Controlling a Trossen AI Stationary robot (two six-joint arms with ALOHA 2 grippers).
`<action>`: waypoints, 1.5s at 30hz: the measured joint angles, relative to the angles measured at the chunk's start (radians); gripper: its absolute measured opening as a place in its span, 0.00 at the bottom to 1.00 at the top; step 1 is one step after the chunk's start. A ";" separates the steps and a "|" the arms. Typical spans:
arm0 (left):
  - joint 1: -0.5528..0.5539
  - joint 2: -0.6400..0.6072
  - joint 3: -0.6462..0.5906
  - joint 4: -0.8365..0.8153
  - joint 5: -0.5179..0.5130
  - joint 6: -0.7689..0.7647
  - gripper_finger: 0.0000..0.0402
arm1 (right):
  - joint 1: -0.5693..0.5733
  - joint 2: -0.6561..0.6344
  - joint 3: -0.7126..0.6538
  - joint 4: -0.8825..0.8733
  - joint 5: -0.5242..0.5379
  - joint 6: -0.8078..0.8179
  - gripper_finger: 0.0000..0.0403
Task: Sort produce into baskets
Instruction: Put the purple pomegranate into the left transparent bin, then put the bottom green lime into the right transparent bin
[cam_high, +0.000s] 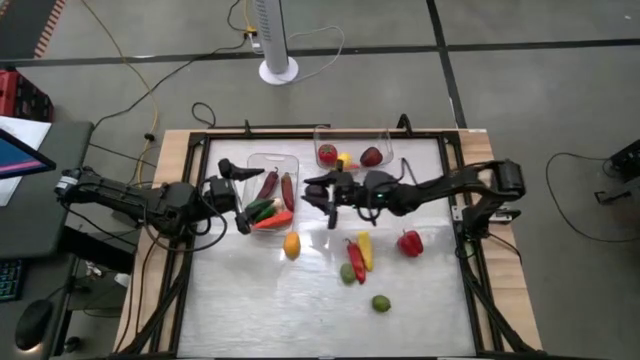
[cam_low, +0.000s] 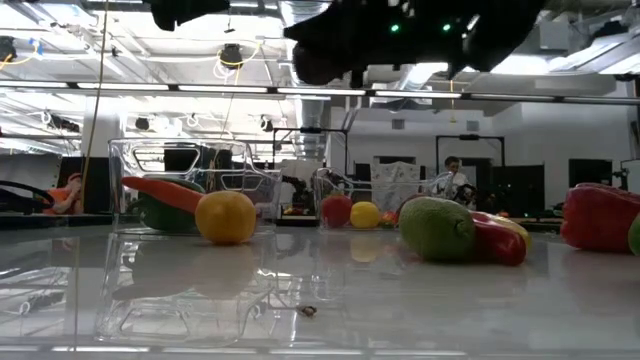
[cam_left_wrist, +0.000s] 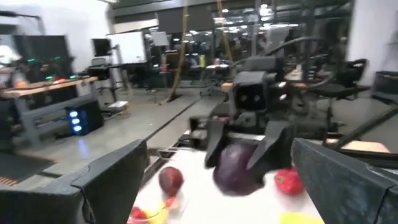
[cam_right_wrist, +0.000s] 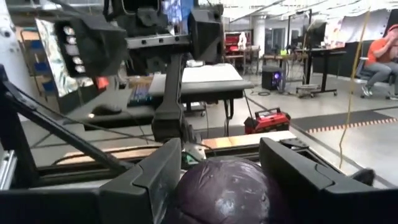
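Note:
My right gripper (cam_high: 316, 192) is shut on a dark purple round piece of produce (cam_right_wrist: 227, 193), high above the table between the two clear baskets. The left basket (cam_high: 291, 160) holds peppers, a carrot and a green piece. The far basket (cam_high: 318, 133) holds a red, a yellow and a dark red piece. My left gripper (cam_high: 238, 196) is open and empty at the left basket's left side, facing the right gripper. Loose on the table lie an orange (cam_high: 291, 244), a red and a yellow pepper (cam_high: 360, 254), two green pieces and a red bell pepper (cam_high: 409, 242). My right gripper pinches the purple piece by its two opposite sides (cam_left_wrist: 236, 169) between its two fingers (cam_left_wrist: 268, 147). The fingers come about level from the table's right side. The piece is lifted clear of the table.
The orange (cam_low: 226, 217) sits just in front of the left basket (cam_low: 130, 190). A green piece (cam_low: 437, 228) and the red bell pepper (cam_low: 600, 216) lie toward the right. The table's near half has free room. People sit in the room beyond.

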 joint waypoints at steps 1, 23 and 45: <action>0.000 0.000 0.000 0.009 0.020 0.004 0.96 | 0.000 0.028 0.020 0.001 0.000 0.000 0.59; -0.029 -0.001 0.000 0.057 0.177 0.060 0.96 | -0.062 0.471 0.714 -0.539 -0.105 -0.136 0.81; -0.027 0.008 0.000 -0.002 0.059 0.005 0.96 | 0.263 -0.124 -0.016 -0.870 0.021 0.086 0.81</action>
